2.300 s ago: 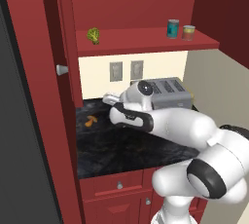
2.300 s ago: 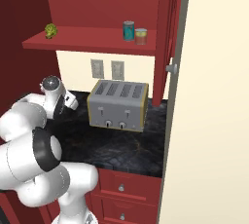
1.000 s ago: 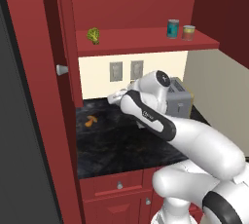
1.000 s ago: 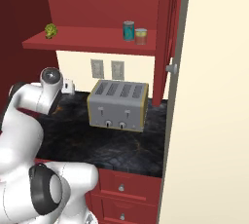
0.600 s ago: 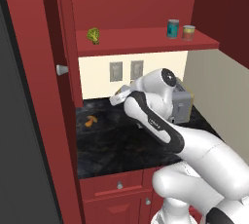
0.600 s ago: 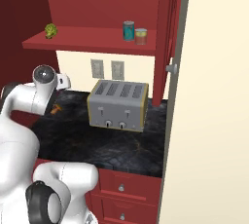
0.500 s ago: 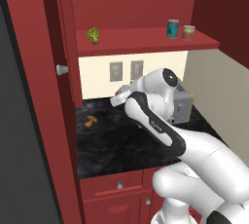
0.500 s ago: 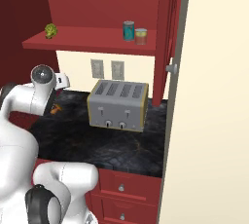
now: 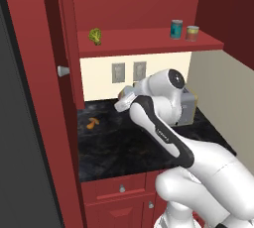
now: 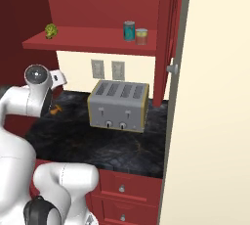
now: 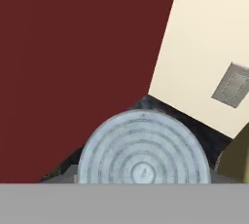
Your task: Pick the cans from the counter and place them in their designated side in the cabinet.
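Jaws sit partly closed around a can, whose ringed silver top shows close up in the hand view. The white arm rises from the base, bends at a high elbow and reaches left, with the hand held above the black table near the cabinet's left red wall. Below and left of the hand, a small orange item lies on the table. A grey toaster stands to the right. Two more cans, teal and red-and-yellow, stand close together on the right end of the cabinet shelf; a green lump sits on its left end.
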### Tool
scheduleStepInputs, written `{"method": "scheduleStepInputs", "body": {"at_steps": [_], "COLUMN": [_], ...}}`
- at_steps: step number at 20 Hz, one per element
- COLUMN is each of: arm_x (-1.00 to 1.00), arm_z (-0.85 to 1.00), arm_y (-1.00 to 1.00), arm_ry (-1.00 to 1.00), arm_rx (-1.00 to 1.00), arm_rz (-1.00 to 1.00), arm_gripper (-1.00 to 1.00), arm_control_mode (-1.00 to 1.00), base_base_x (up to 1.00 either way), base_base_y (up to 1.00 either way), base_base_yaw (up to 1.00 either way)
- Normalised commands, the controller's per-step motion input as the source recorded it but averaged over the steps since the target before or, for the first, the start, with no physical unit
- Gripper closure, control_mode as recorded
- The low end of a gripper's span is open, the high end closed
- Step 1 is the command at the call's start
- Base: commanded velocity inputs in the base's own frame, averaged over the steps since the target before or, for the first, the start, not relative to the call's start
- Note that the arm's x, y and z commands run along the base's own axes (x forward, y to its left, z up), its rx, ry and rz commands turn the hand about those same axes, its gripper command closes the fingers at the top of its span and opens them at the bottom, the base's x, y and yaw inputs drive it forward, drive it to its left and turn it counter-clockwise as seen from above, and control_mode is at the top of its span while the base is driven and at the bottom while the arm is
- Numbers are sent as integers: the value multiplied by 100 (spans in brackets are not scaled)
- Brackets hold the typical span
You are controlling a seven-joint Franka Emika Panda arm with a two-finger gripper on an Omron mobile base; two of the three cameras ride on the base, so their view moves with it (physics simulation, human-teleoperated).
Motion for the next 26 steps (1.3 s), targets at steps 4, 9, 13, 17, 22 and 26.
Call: {"method": "scheduleStepInputs", "body": {"at_steps": [4,9,13,17,22,26], "arm_x": [-27,-36,-37,-27,-25,-29], "arm_z": [9,7,11,27,31,27], "arm_y": [-5,-14,-16,-9,-17,-22], "arm_ry": [-8,-9,-10,-4,0,0], "arm_rx": [-10,-9,-6,-6,-6,-5], "arm_rz": [5,5,3,0,0,0], "arm_gripper": [100,100,100,100,100,100], "arm_control_mode": [-100,-100,-100,-100,-100,-100], "base_base_x": [0,0,0,0,0,0], "base_base_y": [0,0,0,0,0,0], "base_base_yaw": [0,0,0,0,0,0]}}
